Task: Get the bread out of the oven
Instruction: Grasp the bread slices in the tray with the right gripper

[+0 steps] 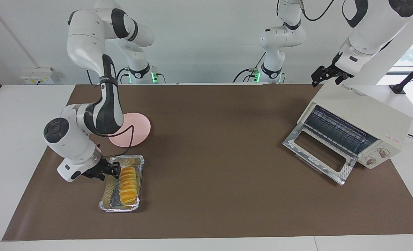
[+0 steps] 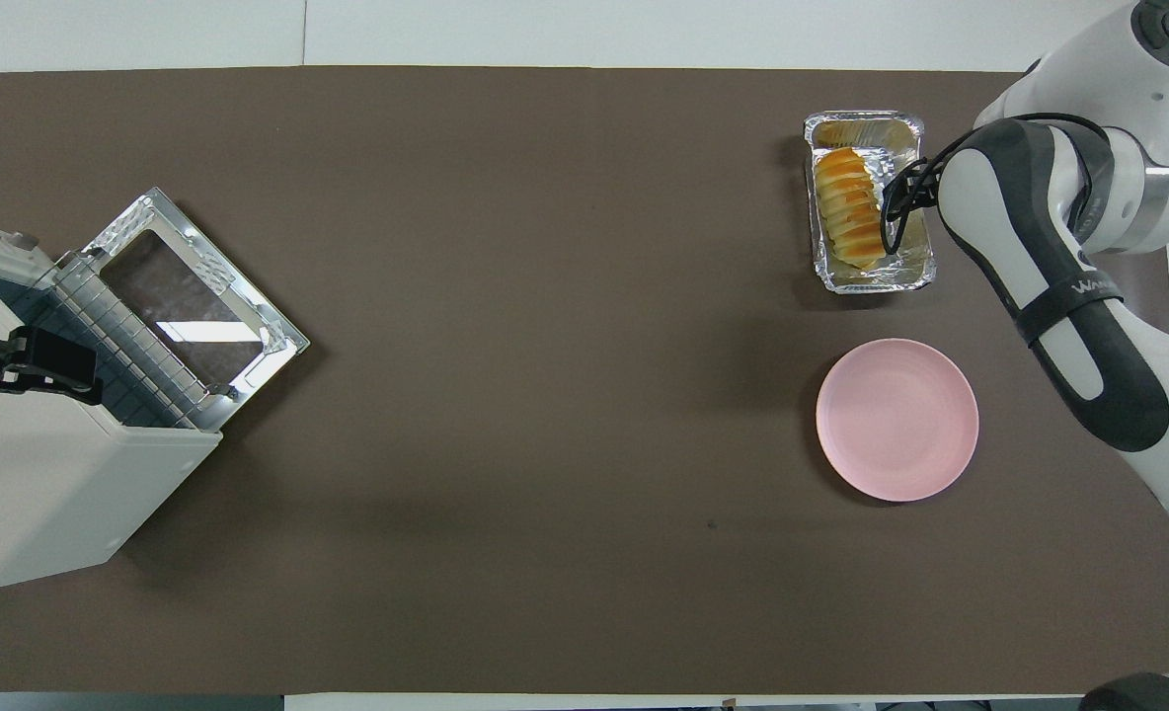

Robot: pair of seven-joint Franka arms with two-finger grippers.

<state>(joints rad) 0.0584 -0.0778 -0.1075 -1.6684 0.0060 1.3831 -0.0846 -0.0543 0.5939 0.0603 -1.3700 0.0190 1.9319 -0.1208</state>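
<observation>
Bread (image 1: 128,184) out of oven (image 1: 358,120), in the foil tray (image 1: 139,199)
Your right gripper (image 1: 113,169) beside it, opening; left gripper (image 1: 327,75) open over oven; lift clear next

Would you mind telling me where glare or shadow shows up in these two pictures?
Overhead view: a bright reflection lies across the glass of the oven door, and the foil tray glints around the bread; the plate casts a soft shadow. Facing view: the window at the left arm's end is washed out, and the tray's rim shines.
</observation>
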